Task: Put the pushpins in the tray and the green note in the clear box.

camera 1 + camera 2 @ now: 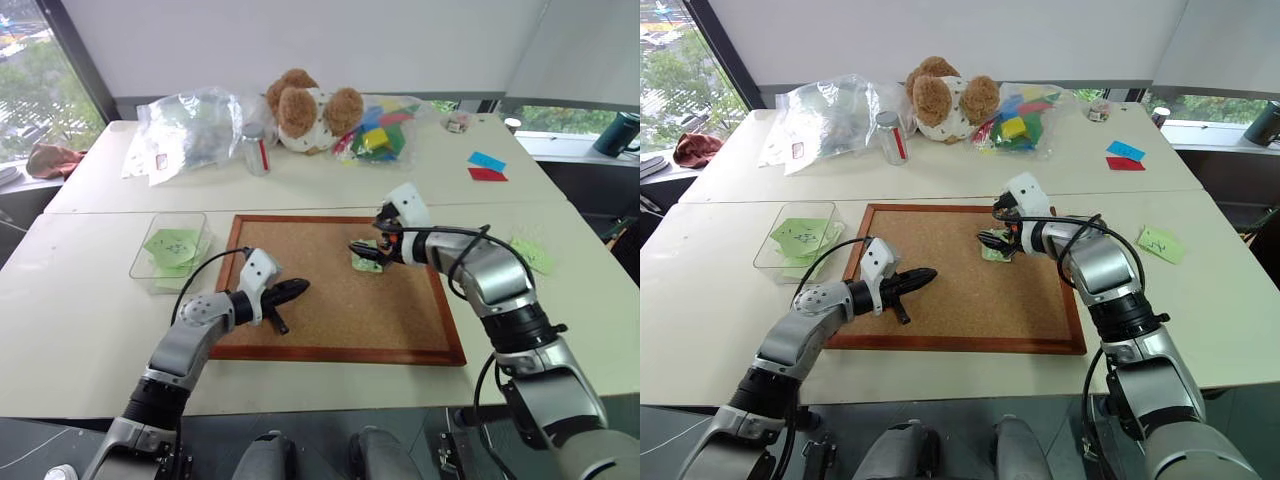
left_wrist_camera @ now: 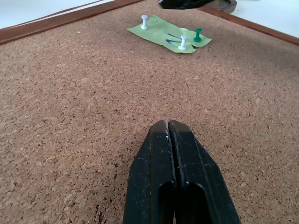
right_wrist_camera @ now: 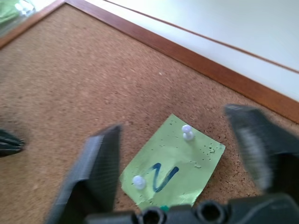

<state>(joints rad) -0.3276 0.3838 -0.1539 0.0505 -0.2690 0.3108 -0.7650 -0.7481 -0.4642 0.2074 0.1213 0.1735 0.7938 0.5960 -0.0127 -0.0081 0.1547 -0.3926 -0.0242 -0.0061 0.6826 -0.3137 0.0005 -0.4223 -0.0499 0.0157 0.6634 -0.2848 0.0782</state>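
Observation:
The green note (image 3: 173, 163) lies on the corkboard (image 1: 330, 320), held down by pushpins: two white ones (image 2: 145, 21) (image 2: 183, 42) and a green one (image 2: 197, 34). My right gripper (image 3: 173, 119) hovers just over the note, open, with its fingers (image 3: 100, 168) either side of it and nothing between them. My left gripper (image 1: 300, 288) is shut and empty, low over the left part of the board and pointing toward the note. The clear box (image 1: 138, 258) stands on the table left of the board with green papers (image 1: 170, 245) inside. The tray is out of view.
Along the back of the table are a see-through plastic bag (image 1: 190, 125), a small bottle (image 1: 257, 148), a teddy bear (image 1: 305, 110) and a bag of coloured blocks (image 1: 380, 128). Blue (image 1: 486, 160) and red (image 1: 487, 175) slips lie at back right. Another green note (image 1: 530, 252) lies right of the board.

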